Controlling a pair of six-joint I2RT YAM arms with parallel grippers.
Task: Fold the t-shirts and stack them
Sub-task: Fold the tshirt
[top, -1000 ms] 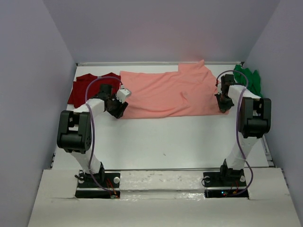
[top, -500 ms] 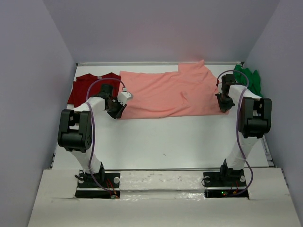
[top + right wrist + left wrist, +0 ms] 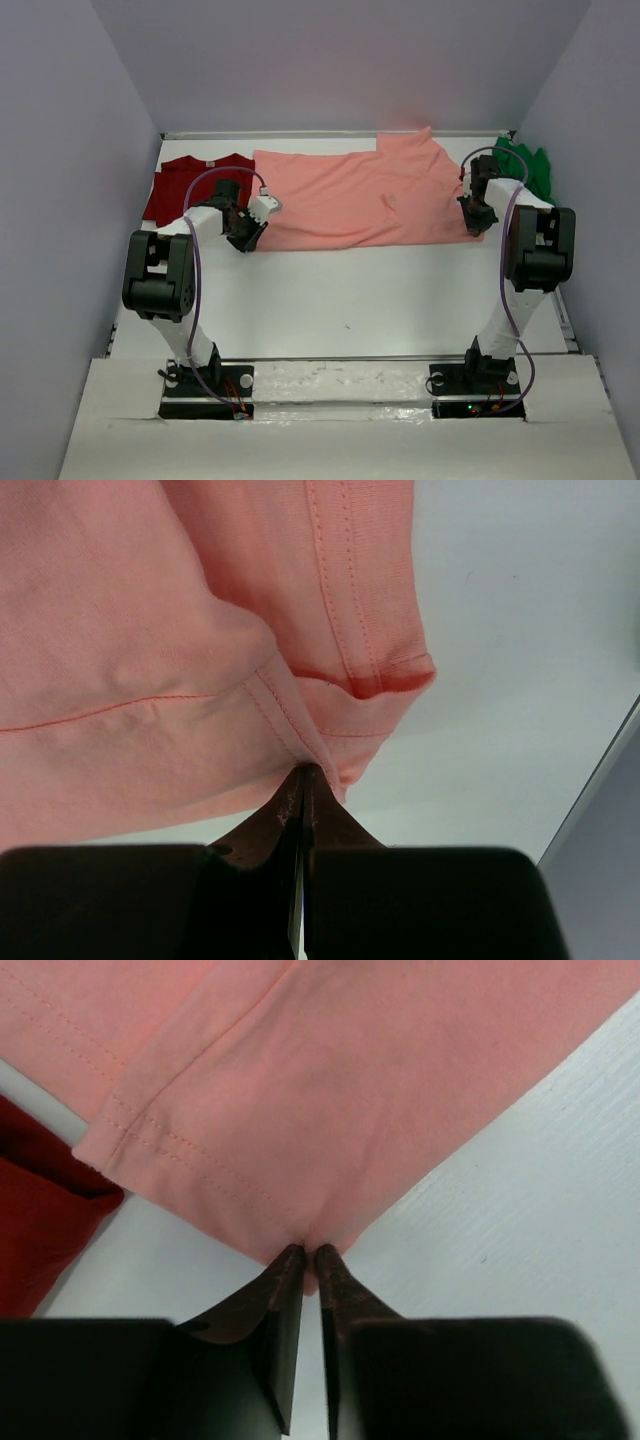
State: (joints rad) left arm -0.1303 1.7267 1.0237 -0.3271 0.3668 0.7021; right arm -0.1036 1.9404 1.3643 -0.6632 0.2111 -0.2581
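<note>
As it lies, the salmon-pink shirt [image 3: 350,200] runs left-right.

A white table [image 3: 350,290] carries a spread salmon-pink cloth t-shirt [image 3: 350,195], a dark red cloth t-shirt [image 3: 180,185] left of it and a bright green cloth t-shirt [image 3: 530,168] right of it.

A lab test booth: white table [image 3: 350,300] enclosed by plain panels [image 3: 340,60].

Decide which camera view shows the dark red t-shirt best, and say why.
Top external: the dark red t-shirt shows almost whole, left of the salmon-pink t-shirt. Left wrist catches only a corner of it; right wrist shows none.
</note>
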